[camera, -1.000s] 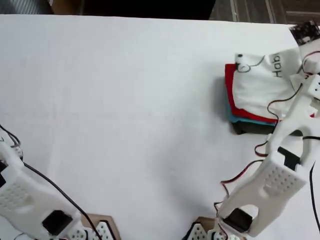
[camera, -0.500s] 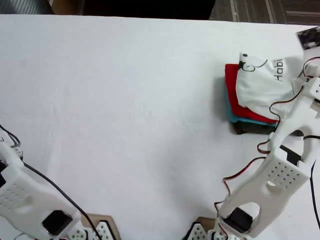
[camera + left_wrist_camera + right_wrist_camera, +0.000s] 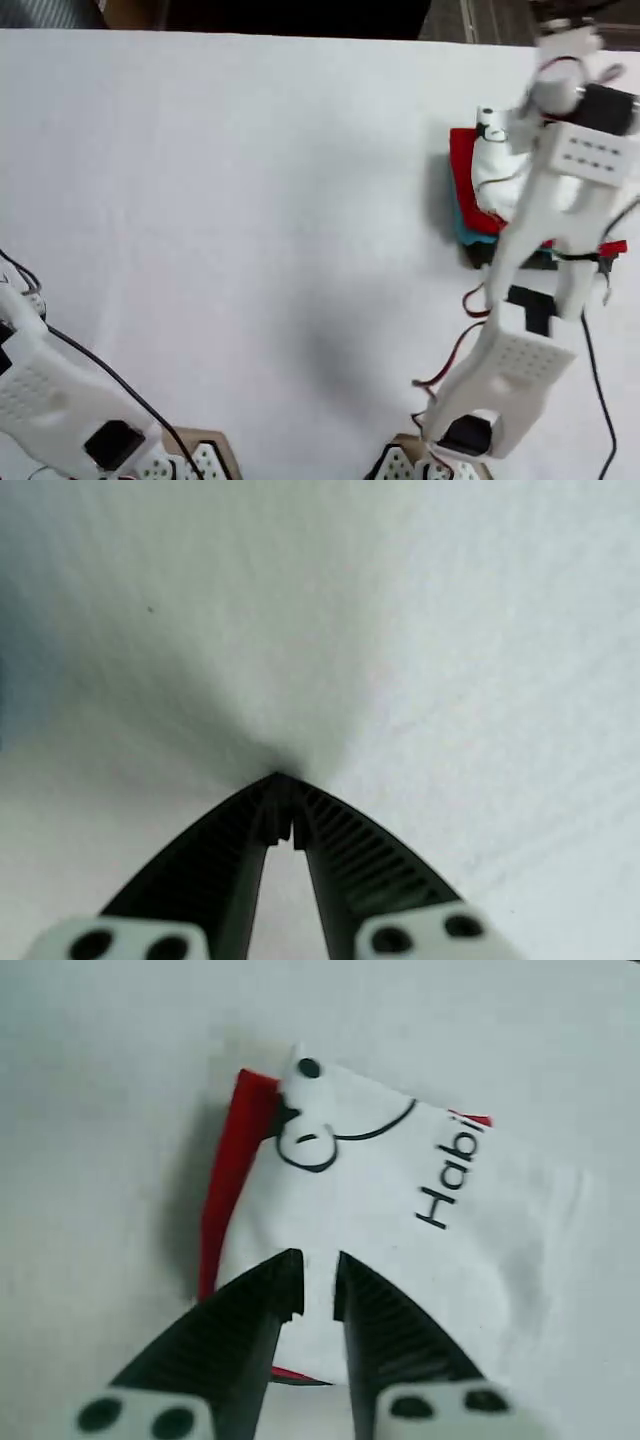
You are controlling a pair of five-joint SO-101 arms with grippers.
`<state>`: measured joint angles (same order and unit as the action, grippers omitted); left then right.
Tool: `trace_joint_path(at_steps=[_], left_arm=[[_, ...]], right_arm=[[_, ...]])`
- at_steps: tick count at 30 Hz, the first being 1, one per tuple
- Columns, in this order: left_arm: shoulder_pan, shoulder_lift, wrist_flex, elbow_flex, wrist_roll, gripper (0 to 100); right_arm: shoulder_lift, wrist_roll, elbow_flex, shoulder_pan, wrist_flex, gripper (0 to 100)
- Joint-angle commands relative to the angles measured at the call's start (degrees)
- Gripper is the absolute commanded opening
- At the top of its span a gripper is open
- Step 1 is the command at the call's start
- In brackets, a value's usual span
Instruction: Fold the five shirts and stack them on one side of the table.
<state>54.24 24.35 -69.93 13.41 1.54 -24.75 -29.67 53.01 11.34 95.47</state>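
Judging by the last second, the right gripper (image 3: 318, 1270) has been swung back in toward the white shirt (image 3: 400, 1230) and is now hung right over it, jaws parted only narrowly, nothing held. The shirt's been left on top of the red shirt (image 3: 462, 165) and the rest of the stack (image 3: 468, 236), at the table's (image 3: 250, 200) right side. The left gripper (image 3: 285, 815) is pinched closed over bare table. Fifth shirt's apparently been stacked, so the task's probably done.

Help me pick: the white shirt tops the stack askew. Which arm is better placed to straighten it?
Right. The right gripper hangs above the white shirt on the stack; the left gripper is over bare table.
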Motion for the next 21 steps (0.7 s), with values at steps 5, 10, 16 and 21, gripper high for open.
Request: trace_joint_path(at_steps=[5,10,16,21], left_arm=[[-2.2,0.7,2.11,1.27,-0.44,3],[-2.2,0.7,2.11,1.27,-0.44,3],[-2.2,0.7,2.11,1.27,-0.44,3],[-2.2,0.7,2.11,1.27,-0.35,3]], right_arm=[[5.32,0.18,-4.84,-1.8,2.42,2.2],[9.8,0.09,-21.63,-0.4,0.75,2.2],[19.47,-0.09,-47.47,1.27,-13.05,2.2],[32.57,-0.35,-67.16,-1.54,-27.21,2.2]])
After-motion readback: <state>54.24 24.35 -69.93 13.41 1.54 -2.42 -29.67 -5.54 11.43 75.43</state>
